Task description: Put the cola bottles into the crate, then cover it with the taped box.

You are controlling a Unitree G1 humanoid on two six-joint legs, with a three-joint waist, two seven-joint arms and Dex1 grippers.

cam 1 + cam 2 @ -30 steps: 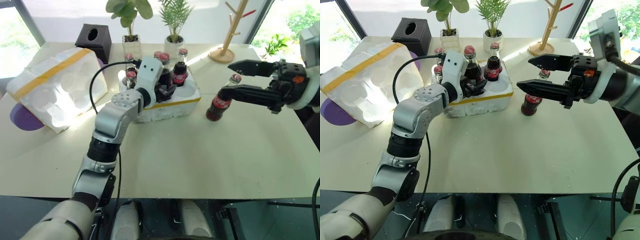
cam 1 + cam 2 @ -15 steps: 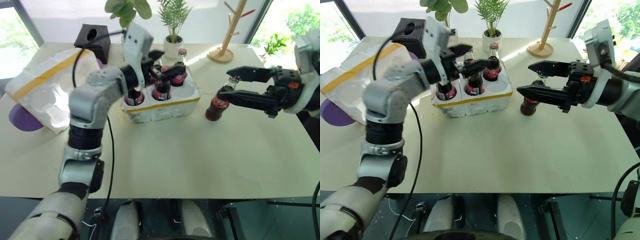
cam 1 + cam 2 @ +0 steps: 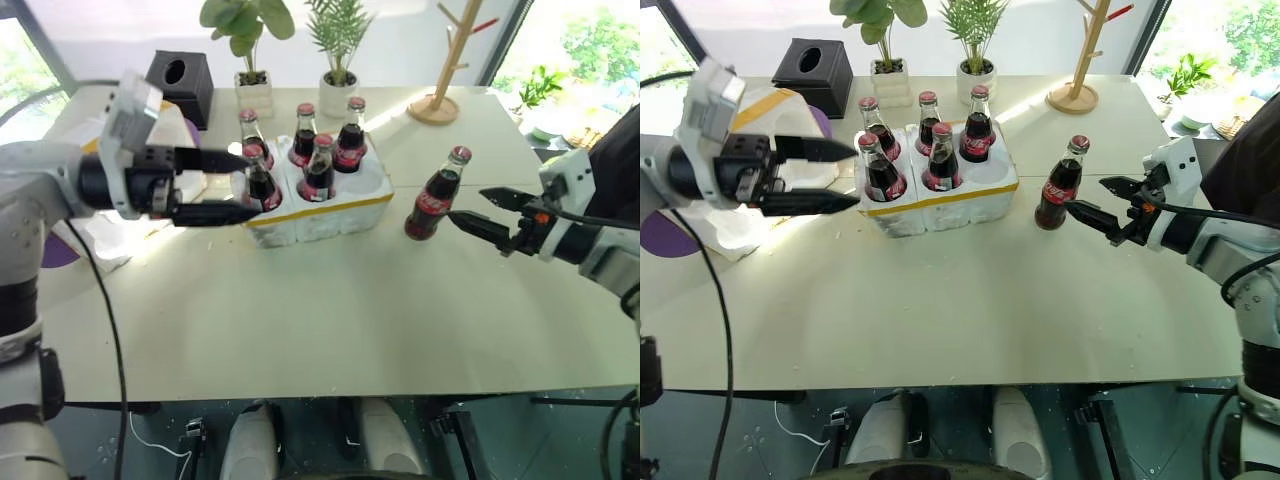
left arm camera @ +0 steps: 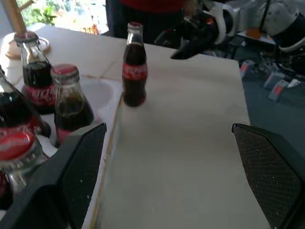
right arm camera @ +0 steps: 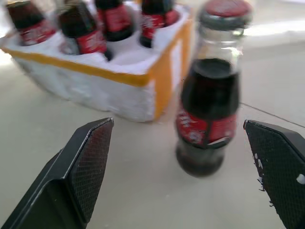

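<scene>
A bright windowed room; potted plants (image 3: 338,45), wooden stand (image 3: 447,60), tissue box (image 3: 181,85) on a table (image 3: 330,300).

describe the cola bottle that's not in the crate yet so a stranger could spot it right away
Find the white foam crate with a yellow band, mid-table, holding five cola bottles. Just to its right, one bottle stands alone on the bare table. It is the only bottle outside the crate, right in front of the open right end effector.

cola bottles (image 3: 1058,186): dark, red caps | crate (image 3: 940,200): white, yellow band
</scene>
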